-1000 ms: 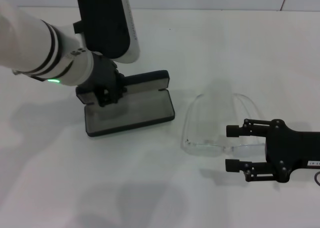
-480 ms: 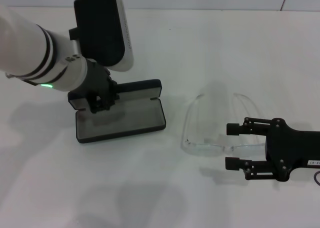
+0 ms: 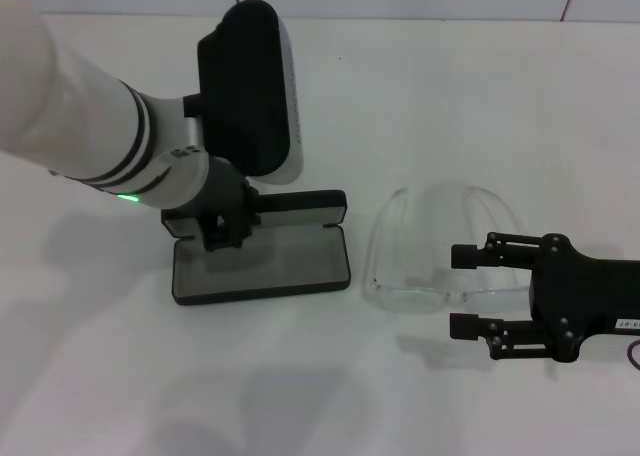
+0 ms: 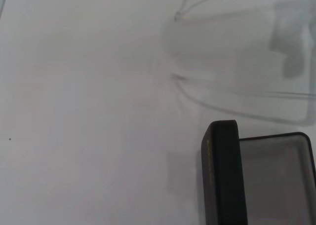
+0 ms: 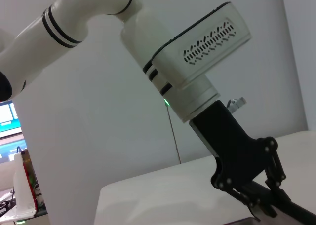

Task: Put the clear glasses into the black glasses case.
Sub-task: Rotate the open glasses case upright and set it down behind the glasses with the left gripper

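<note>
The black glasses case (image 3: 262, 264) lies open on the white table, grey lining up, its lid (image 3: 296, 206) standing along the far side. My left gripper (image 3: 226, 232) is shut on the case's far left edge. In the left wrist view the case's lid edge (image 4: 222, 178) and lining show, with the clear glasses' temples (image 4: 217, 94) faint beyond. The clear glasses (image 3: 440, 244) lie to the right of the case, temples pointing away from me. My right gripper (image 3: 462, 293) is open, and hovers well above the front of the glasses.
The white table (image 3: 450, 96) spreads around both objects, with a wall edge at the back. The right wrist view shows my left arm (image 5: 197, 72) and its black gripper (image 5: 249, 178) against a pale wall.
The left gripper moved right and toward me with the case, which now lies squarer and closer to the glasses. The right gripper and glasses stayed put.
</note>
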{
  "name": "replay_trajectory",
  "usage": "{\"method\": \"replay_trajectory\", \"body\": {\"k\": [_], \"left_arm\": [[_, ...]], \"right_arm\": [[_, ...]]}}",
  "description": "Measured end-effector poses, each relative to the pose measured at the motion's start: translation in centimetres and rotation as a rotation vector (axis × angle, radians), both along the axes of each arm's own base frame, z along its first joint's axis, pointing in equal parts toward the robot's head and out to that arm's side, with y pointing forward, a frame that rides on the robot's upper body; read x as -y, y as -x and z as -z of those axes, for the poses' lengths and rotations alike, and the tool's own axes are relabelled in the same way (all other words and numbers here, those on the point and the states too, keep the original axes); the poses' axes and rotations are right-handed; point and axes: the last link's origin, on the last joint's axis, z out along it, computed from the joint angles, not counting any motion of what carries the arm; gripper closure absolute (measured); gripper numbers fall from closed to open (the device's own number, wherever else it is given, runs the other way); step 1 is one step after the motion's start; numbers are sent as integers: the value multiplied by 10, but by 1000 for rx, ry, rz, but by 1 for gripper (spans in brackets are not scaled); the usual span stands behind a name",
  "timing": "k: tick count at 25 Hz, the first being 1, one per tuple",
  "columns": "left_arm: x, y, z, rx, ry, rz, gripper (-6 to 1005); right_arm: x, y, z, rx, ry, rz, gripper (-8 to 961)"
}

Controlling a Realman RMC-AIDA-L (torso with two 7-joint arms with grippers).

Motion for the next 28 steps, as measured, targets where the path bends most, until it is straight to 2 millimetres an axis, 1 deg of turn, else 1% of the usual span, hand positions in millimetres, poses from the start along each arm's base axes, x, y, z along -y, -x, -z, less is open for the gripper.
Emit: {"method": "replay_trajectory", "body": {"k": [4,10,17,28], "left_arm": [[1,-3,6,5,6,21,800],[1,-14,12,38,21,50,799],[2,-22,20,53,27,94,799],[2,-32,26,110,40,116,771]], "right_arm": [[1,-1,0,-1,-1,4,216],[2,0,-1,-14,-2,3,216],[3,-1,-1,-16,-1,4,215],[3,-1,-1,-18,-2,6,215]]}}
